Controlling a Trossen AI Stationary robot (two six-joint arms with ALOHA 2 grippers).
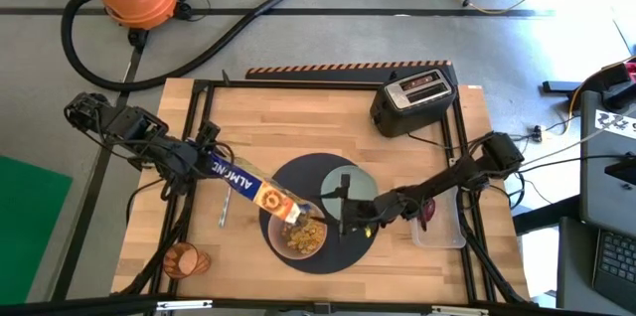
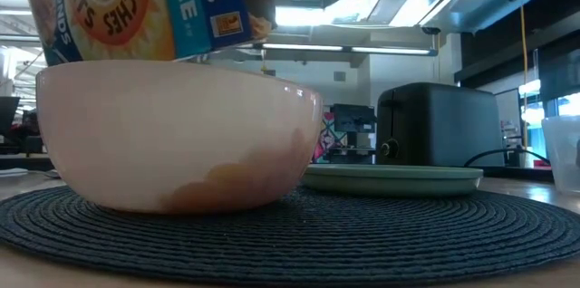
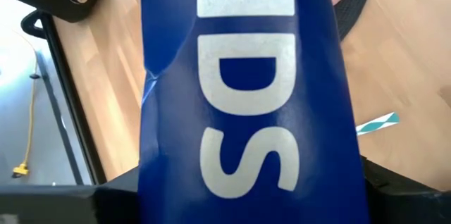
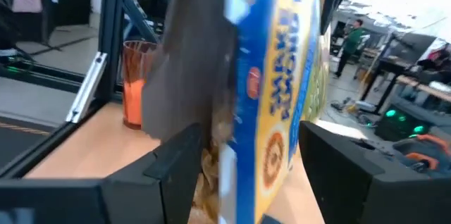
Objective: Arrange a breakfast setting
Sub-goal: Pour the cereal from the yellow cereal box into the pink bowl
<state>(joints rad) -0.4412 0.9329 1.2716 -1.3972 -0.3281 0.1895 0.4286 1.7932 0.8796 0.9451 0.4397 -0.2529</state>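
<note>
Left gripper [image 1: 207,164], left of centre in the high view: clamped on the base end of a blue cereal box [image 1: 253,190], which slants down toward frame centre. Box mouth sits over the pink bowl [image 1: 295,235]; the bowl holds yellow-brown cereal. In the left wrist view the blue box [image 3: 246,97] fills the middle of the frame, pinched between the dark fingers at the bottom edge.

Right gripper [image 1: 348,219], centre of the high view, just right of the bowl: fingers spread. In the right wrist view they [image 4: 169,160] stand apart either side of the box's open end [image 4: 268,111].

Bowl rests on the dark-grey mat [image 1: 298,172], lower centre. Pale green plate [image 1: 360,185] on the same mat, upper right of the bowl. Low view: bowl [image 2: 172,139] at left, plate [image 2: 394,177] right of it, box [image 2: 145,7] tilted above the rim.

Spoon [image 1: 223,212] on bare wood left of the mat. Orange cup [image 1: 186,259] lies toward the lower left corner. Apple [image 1: 427,212] in a clear tray right of the mat. Toaster [image 1: 412,97] at the upper right.
</note>
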